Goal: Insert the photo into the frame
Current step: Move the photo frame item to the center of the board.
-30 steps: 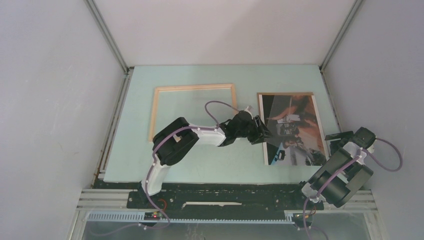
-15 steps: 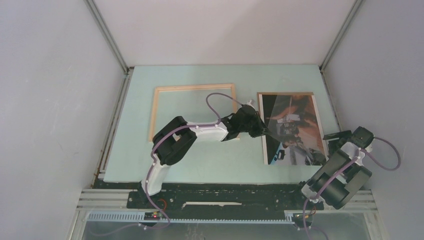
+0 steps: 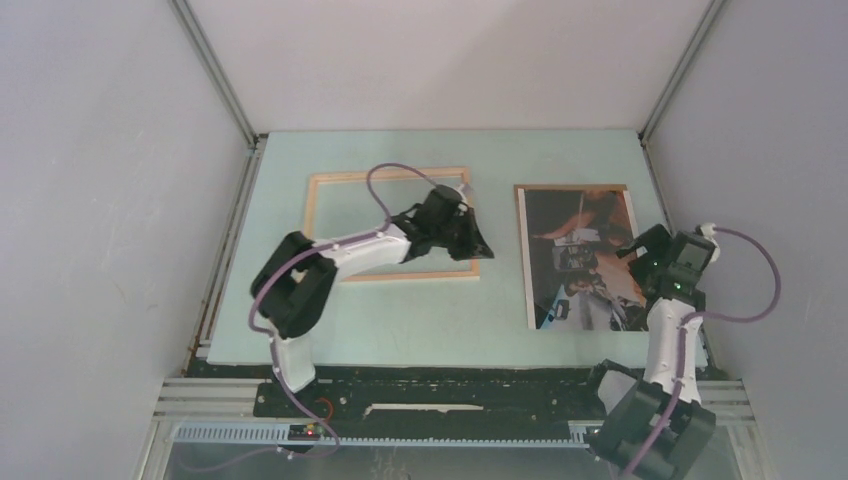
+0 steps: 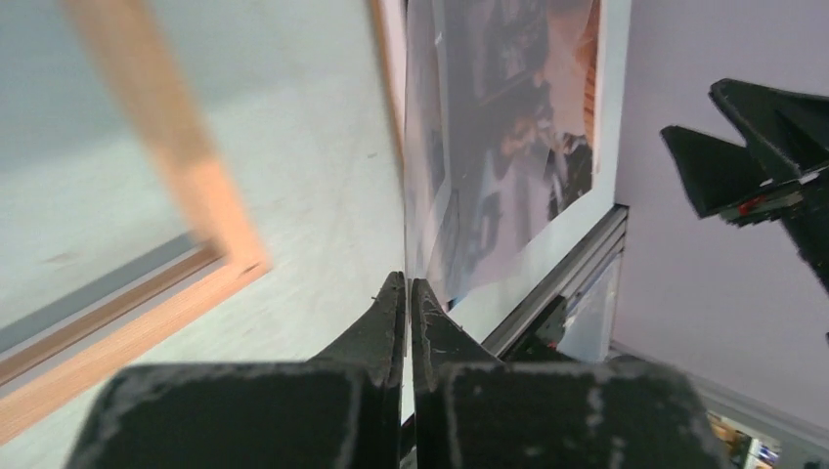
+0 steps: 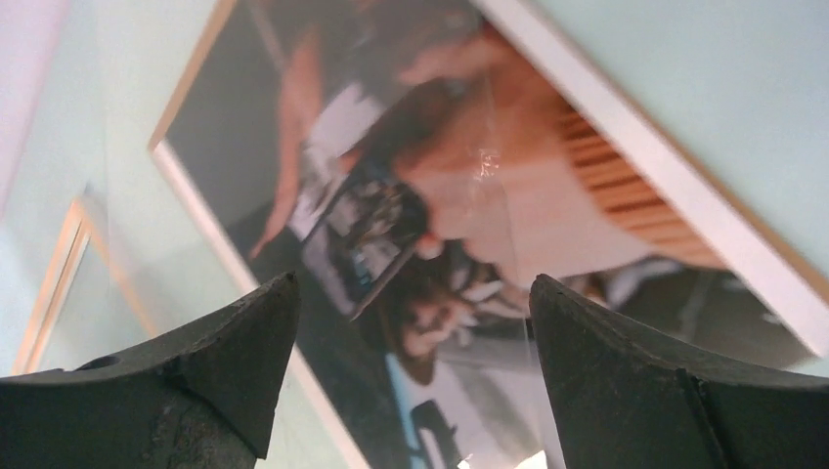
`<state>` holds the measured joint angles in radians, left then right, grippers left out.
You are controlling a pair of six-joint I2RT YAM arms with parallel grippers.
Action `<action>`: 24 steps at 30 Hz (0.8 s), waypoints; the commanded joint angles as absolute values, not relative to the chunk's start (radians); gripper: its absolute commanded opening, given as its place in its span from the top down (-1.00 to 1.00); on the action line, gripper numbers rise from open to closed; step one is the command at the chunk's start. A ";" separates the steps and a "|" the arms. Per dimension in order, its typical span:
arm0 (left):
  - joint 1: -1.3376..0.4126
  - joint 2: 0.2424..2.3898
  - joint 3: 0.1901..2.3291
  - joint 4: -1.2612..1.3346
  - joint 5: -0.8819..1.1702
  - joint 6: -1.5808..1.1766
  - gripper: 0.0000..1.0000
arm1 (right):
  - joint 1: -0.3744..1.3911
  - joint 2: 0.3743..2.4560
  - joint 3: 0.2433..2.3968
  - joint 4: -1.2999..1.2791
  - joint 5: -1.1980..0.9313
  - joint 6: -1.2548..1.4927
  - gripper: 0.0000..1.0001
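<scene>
- Top external view: the frame (image 3: 306, 225) lies flat on the pale green table (image 3: 400, 320), wood face up.
- The photo (image 3: 580, 250) lies flat, picture side up, just to the right of the frame. A strip of table shows between them, so it is outside the frame.
- The left gripper (image 3: 480, 250) is over the frame's right rail, near its lower right corner. From this height its jaws look closed to a point.
- The right gripper (image 3: 638, 248) is on the far side of the photo from the frame, over the photo's right edge.
- Left wrist view: the left gripper (image 4: 407, 283) has its fingers pressed flat together. I cannot tell whether anything thin is pinched between them.
- A blurred corner of the frame (image 4: 210, 210) is at the left and the photo (image 4: 508, 127) lies beyond it.
- The right gripper (image 4: 692, 109) shows on the photo's far side, jaws apart.
- Right wrist view: the right gripper (image 5: 411, 283) is spread wide and grips nothing.
- The photo (image 5: 411, 166) fills the gap between the jaws. They do not touch it.
- The frame (image 5: 51, 288) shows past the photo's far edge.
</scene>
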<state>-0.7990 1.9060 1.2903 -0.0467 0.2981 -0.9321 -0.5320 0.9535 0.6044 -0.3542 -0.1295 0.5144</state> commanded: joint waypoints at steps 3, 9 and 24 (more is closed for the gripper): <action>-0.627 1.635 1.092 -0.301 0.436 -0.658 1.00 | -0.242 1.029 0.717 -0.305 -0.199 0.419 -0.88; -0.459 1.607 0.996 -0.494 0.524 -0.451 1.00 | 0.091 1.192 0.796 -0.276 -0.153 0.367 -0.83; -0.349 1.337 0.807 -0.483 0.298 -0.481 -0.45 | 0.187 1.294 0.813 -0.251 -0.210 0.383 -0.79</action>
